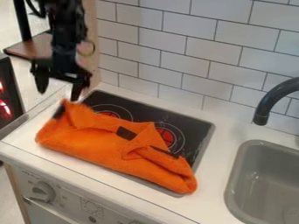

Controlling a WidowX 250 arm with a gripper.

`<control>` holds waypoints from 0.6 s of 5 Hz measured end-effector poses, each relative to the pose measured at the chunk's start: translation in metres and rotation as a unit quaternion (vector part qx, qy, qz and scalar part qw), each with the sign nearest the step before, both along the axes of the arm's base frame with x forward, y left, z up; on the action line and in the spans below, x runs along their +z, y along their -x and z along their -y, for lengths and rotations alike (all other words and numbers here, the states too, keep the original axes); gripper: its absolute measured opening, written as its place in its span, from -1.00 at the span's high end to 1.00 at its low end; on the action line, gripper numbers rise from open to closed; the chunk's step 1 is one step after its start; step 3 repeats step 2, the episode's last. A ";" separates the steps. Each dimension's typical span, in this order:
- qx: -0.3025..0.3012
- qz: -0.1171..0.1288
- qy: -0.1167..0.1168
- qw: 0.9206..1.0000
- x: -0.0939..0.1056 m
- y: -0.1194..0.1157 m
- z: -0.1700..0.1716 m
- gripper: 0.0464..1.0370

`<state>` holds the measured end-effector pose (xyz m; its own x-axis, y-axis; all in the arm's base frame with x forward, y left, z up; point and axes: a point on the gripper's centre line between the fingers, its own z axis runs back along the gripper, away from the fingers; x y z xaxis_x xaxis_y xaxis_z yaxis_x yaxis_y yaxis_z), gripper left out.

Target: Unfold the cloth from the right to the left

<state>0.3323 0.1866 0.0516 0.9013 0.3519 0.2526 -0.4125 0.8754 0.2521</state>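
- Camera view, beside the stove's (202, 131) back left corner: gripper (58, 92), its two fingers pointing down and spread well apart, nothing held between them. The nearer fingertip hangs close to the cloth's raised left end; contact cannot be told.
- From the stove's left side, along its front part: cloth (99, 148), folded and bunched, its left end nearest the gripper. The long axis runs roughly with the stove's front edge, so the bulk lies to the right of the gripper and toward the front.
- Midway along the stove: loose upper folds of the cloth, probably the layer to be opened.
- At the stove's front right corner: the cloth's right end, farthest from the gripper. Should the unfolding start there, the gripper would likely travel along the long axis first, then draw the layer back leftward; a grip at the near end would suit only the finish.
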 end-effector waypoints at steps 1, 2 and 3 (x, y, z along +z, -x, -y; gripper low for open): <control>0.004 0.035 -0.002 0.999 0.028 0.003 0.000 -0.92; -0.001 0.044 -0.010 0.999 0.033 0.011 0.001 -0.92; -0.001 0.044 -0.010 0.999 0.033 0.011 0.001 -0.92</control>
